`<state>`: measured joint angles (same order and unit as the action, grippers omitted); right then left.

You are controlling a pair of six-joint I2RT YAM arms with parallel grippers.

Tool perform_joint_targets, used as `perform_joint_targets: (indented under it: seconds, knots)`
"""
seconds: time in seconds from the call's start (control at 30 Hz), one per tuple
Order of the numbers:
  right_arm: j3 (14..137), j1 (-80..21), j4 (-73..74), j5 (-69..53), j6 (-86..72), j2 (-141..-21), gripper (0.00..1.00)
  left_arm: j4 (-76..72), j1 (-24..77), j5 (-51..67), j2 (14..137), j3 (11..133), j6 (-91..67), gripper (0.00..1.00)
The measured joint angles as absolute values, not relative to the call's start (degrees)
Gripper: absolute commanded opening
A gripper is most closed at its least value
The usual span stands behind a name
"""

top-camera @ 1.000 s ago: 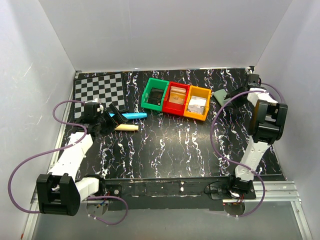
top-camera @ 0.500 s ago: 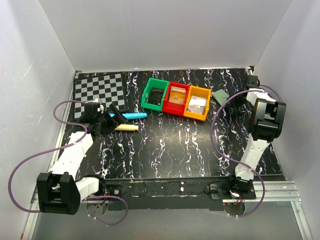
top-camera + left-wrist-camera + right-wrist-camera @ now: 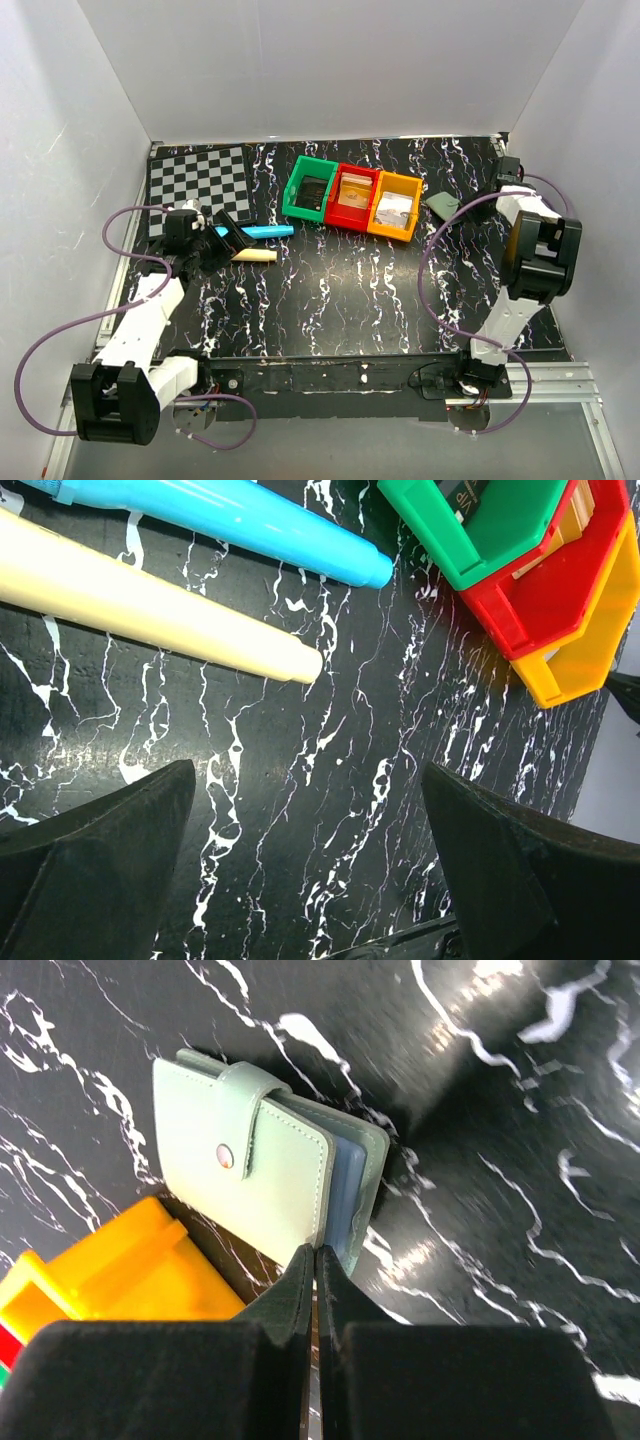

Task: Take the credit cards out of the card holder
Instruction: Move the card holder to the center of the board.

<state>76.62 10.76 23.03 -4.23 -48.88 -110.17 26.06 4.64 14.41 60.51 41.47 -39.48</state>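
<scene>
The card holder (image 3: 255, 1175) lies closed on the black marbled table, grey-green with a snapped tab; a pale-blue inner panel (image 3: 345, 1195) shows at its edge. In the top view the card holder (image 3: 441, 206) sits right of the orange bin. My right gripper (image 3: 317, 1252) is shut, its tips pressed together right at the holder's near edge where the cover meets the blue panel; the holder's edge is pinched between them. The credit cards are hidden. My left gripper (image 3: 308, 780) stands wide open over bare table at the left, near two sticks.
Green (image 3: 310, 187), red (image 3: 352, 195) and orange (image 3: 394, 206) bins sit in a row at the back, the orange one close to the holder. A blue pen (image 3: 265, 231) and a cream stick (image 3: 255, 256) lie by the left gripper. A chessboard (image 3: 195, 180) fills the back left corner.
The right jaws have closed from partly open to shut at the holder's edge, and the right arm has shifted slightly toward the front. The left arm has barely moved.
</scene>
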Motion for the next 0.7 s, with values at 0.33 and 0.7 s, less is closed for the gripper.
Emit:
perform_joint_targets:
  seconds: [0.33,0.7]
  knots:
    - [57.93,10.07,22.06,-2.13,-46.50,-96.38,0.01,24.75,4.64,16.32,58.04,39.24,-40.53,0.97]
    - [44.14,1.37,23.64,-1.56,-47.51,-82.54,0.01,23.94,5.50,17.93,56.51,38.85,-41.17,0.96]
